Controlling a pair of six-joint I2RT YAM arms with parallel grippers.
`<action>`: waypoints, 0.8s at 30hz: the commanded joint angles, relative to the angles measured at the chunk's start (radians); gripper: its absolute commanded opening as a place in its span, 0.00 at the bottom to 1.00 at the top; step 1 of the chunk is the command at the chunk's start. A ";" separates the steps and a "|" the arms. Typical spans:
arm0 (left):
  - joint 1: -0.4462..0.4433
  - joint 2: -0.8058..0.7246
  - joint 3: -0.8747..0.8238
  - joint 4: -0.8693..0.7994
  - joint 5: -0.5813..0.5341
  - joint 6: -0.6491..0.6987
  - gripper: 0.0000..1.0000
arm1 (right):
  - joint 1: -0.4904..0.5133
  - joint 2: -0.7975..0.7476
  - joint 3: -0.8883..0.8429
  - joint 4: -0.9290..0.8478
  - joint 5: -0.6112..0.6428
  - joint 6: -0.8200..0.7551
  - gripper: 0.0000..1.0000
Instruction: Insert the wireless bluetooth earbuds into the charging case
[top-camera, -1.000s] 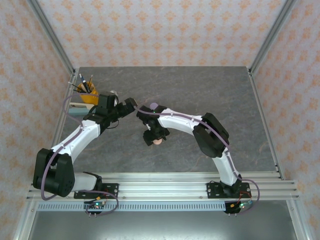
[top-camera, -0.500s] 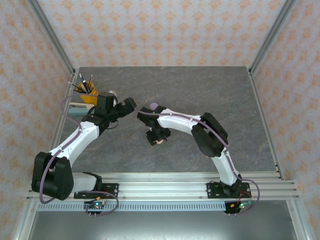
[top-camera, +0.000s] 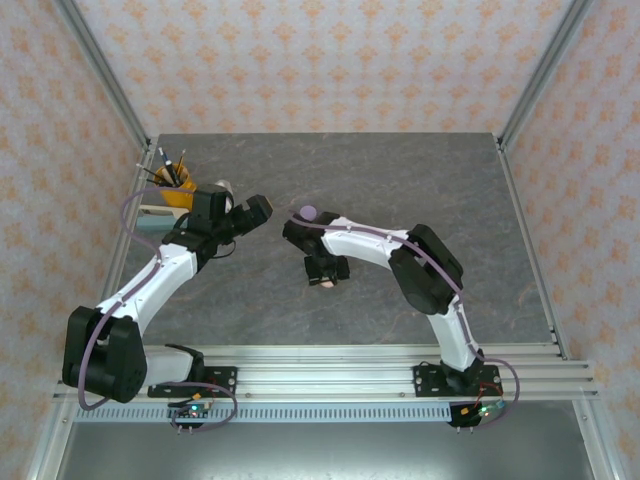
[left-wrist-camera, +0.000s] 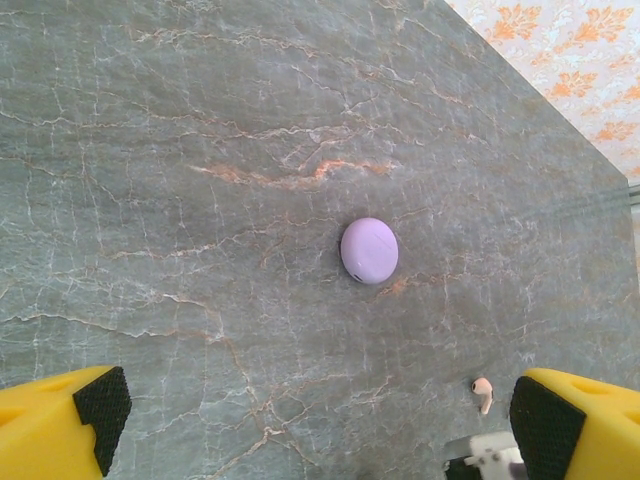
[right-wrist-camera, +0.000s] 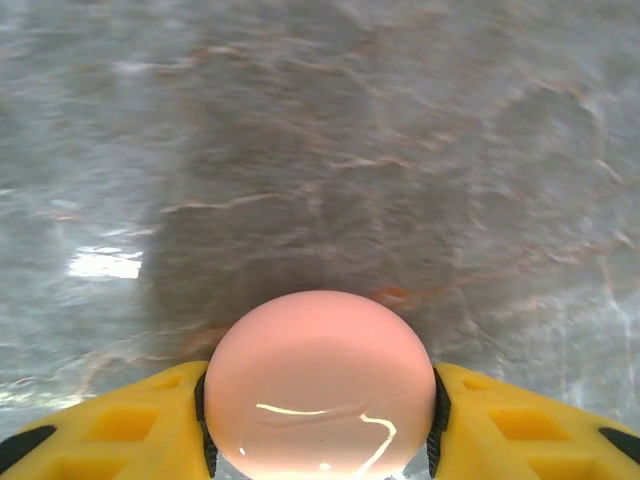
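My right gripper (right-wrist-camera: 320, 405) is shut on a round salmon-pink charging case (right-wrist-camera: 320, 385), lid closed, held just above the marble table; from above the case (top-camera: 326, 284) peeks out under the right gripper (top-camera: 324, 274). A closed lilac round case (left-wrist-camera: 369, 250) lies on the table, and in the top view that lilac case (top-camera: 307, 212) sits beside the right arm. One salmon-pink earbud (left-wrist-camera: 482, 393) lies loose beyond it. My left gripper (left-wrist-camera: 320, 418) hangs open over bare table, nothing between its fingers; from above, the left gripper (top-camera: 257, 210) is left of the lilac case. The other earbuds are out of view.
A yellow cup of pens (top-camera: 177, 190) and a pale block (top-camera: 152, 213) stand at the table's far left edge, behind the left arm. Part of the right arm (left-wrist-camera: 485, 462) intrudes at the bottom of the left wrist view. Metal frame posts (top-camera: 527, 95) border the table.
My right gripper has carried the pink case a little to the right. The left arm has barely shifted.
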 joint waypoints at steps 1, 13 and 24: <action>0.007 -0.019 -0.018 0.022 -0.002 0.000 1.00 | -0.005 -0.012 -0.044 0.000 0.055 0.173 0.52; 0.009 0.004 -0.008 0.032 0.008 -0.002 1.00 | -0.007 0.017 -0.052 0.020 0.048 0.227 0.66; 0.010 0.019 0.004 0.030 0.033 0.012 1.00 | -0.040 0.004 -0.076 0.085 -0.029 0.167 0.63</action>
